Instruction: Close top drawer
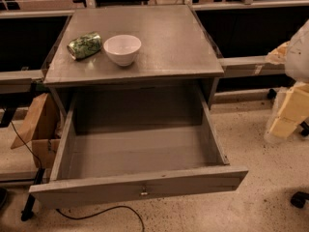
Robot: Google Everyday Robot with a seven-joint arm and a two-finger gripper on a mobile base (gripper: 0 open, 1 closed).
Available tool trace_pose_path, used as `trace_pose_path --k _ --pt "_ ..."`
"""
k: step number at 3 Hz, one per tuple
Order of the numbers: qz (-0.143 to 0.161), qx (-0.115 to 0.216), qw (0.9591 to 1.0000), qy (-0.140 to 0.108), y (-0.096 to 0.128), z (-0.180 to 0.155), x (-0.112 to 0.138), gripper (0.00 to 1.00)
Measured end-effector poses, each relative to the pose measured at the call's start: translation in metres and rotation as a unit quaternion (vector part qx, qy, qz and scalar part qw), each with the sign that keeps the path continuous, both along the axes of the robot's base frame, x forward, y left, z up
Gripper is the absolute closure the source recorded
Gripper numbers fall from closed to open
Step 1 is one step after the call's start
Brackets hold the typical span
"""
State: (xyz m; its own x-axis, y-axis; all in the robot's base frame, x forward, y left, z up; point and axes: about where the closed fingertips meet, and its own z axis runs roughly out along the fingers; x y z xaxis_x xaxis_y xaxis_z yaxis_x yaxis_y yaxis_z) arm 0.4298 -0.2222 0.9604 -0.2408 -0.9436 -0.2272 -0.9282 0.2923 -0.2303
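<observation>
The top drawer is pulled far out of the grey cabinet. It is a wide, deep, plain grey box, and it is empty. Its long flat front panel faces the near edge of the view, with one small brass knob at its centre. My gripper shows as pale yellowish parts at the right edge, below a white arm section. It hangs to the right of the drawer's right side wall, apart from it and holding nothing I can see.
On the cabinet top stand a white bowl and a green can lying on its side. A cardboard box stands left of the drawer. A black cable runs on the speckled floor under the drawer front.
</observation>
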Motion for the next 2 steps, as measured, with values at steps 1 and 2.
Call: trace_pose_path --k 1,2 --pt "-0.048 0.038 0.9978 0.026 -0.026 -0.056 -0.032 0.0" --pt "-0.089 0.075 0.992 0.049 -0.044 -0.11 -0.054 0.0"
